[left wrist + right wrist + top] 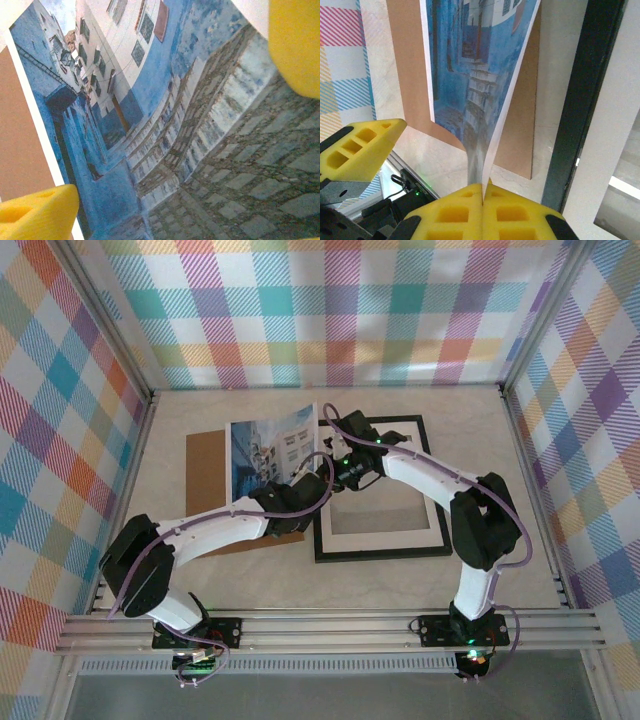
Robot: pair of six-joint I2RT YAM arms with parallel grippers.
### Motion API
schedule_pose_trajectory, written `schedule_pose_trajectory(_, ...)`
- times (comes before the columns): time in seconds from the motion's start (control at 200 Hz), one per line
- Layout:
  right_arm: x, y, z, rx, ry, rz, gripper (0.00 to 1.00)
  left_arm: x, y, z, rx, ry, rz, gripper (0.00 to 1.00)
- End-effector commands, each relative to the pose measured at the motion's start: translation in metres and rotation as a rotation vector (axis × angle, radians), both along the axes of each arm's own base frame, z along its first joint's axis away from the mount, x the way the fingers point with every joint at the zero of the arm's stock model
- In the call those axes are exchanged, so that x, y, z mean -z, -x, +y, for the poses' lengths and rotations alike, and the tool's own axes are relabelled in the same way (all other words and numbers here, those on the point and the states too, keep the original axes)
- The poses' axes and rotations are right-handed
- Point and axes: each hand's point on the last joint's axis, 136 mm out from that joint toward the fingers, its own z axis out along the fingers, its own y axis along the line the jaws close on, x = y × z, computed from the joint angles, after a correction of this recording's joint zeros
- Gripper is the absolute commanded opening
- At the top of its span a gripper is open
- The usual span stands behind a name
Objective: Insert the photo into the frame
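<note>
Photo (272, 455): blue-and-white street scene, white border, raised off the table and bowed. Its edge is pinched between the pressed-together pads of the right gripper (482, 192), above the brown backing board (205, 475) and left of the frame (385, 552). Left gripper (170, 130) is spread wide, yellow fingers (295, 45) flanking the print. The right arm (430, 475) crosses over the frame's white mat (380, 524).

I see the photo (272, 452), a blue and white street print with a white border, raised off the table and curved. The thin black frame (385, 554) lies flat just right of it.
</note>
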Motion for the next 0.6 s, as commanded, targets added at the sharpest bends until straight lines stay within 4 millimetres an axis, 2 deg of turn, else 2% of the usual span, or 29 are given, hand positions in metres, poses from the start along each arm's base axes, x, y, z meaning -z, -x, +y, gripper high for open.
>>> schedule_pose_trajectory(0.0, -0.007, 0.007, 0.002, -0.030, -0.026, 0.011, 0.08, 0.007, 0.004, -0.010, 0.047, -0.018, 0.008, 0.72)
schedule_pose_trajectory(0.095, -0.005, 0.005, 0.000, -0.024, -0.019, 0.011, 0.08, 0.012, 0.007, -0.015, 0.069, -0.008, 0.023, 0.60)
schedule_pose_trajectory(0.22, -0.004, 0.004, 0.000, -0.020, -0.021, 0.015, 0.09, 0.018, 0.012, -0.021, 0.096, 0.006, 0.044, 0.58)
schedule_pose_trajectory(0.465, -0.007, -0.008, 0.003, -0.006, -0.042, 0.008, 0.10, 0.030, 0.023, -0.031, 0.132, 0.026, 0.096, 0.30)
schedule_pose_trajectory(0.595, -0.009, -0.012, 0.005, -0.002, -0.056, 0.013, 0.12, 0.033, 0.027, -0.033, 0.144, 0.022, 0.108, 0.27)
